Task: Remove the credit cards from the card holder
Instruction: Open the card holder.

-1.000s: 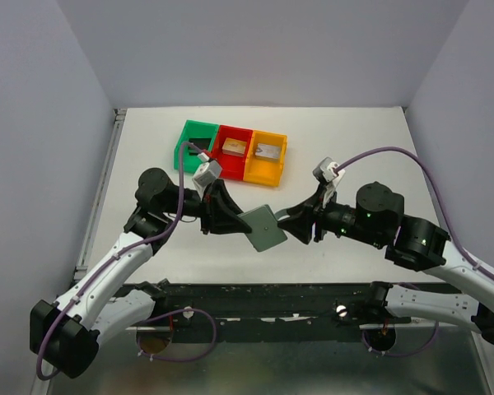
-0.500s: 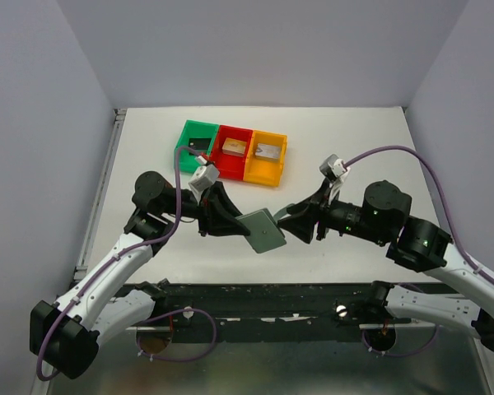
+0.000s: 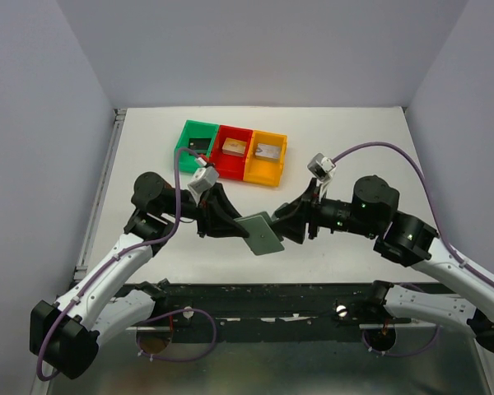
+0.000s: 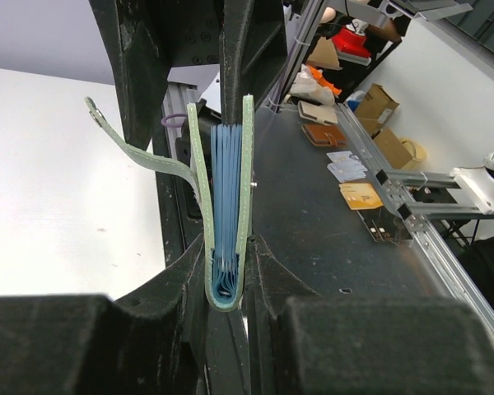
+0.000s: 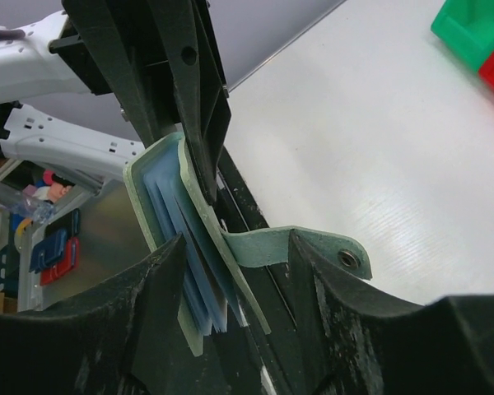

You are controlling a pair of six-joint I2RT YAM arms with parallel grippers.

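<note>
Grey-green holder (image 3: 260, 234), three bright bins.
Its pockets (image 4: 226, 206) are pale blue; its tab (image 5: 288, 247) is grey-green with a silver stud (image 5: 346, 259). My left fingers (image 4: 58, 346) are matt black, my left arm (image 3: 107, 276) white. The green bin (image 3: 182, 151), red bin (image 3: 230, 168) and orange bin (image 3: 263, 174) sit on a white table (image 3: 354, 140).

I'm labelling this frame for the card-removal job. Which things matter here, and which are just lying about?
Job: card holder, clamped in the left gripper; right gripper open at its edge. Credit cards not discernible.

Lying about: green bin, red bin, orange bin, small blocks inside.
</note>
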